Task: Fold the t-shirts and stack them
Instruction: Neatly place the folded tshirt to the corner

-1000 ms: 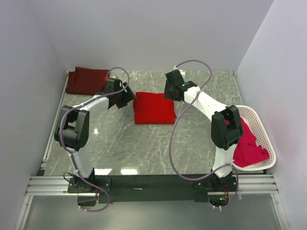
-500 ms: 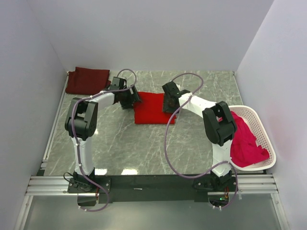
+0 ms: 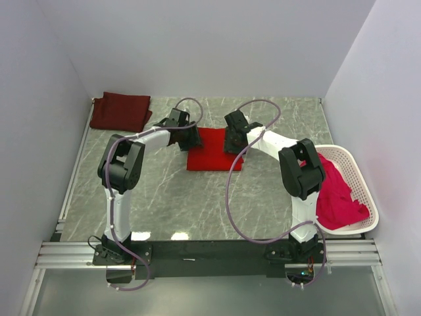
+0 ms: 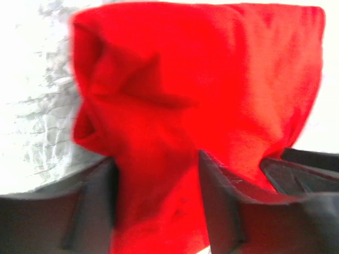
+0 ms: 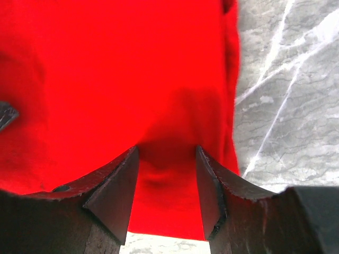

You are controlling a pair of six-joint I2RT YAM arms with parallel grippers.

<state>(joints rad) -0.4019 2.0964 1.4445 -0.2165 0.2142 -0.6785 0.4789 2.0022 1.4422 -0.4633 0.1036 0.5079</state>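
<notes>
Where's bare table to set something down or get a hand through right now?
Free: the near marble table in front of the red t-shirt; the far-right corner behind the basket; the left strip nearer than the maroon t-shirt. Crowded: the centre, where the left gripper and right gripper flank the red t-shirt.

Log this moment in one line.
left claw: closing over red shirt, left part | right claw: part open over its right part | maroon shirt: far left | pink shirt: in basket
</notes>
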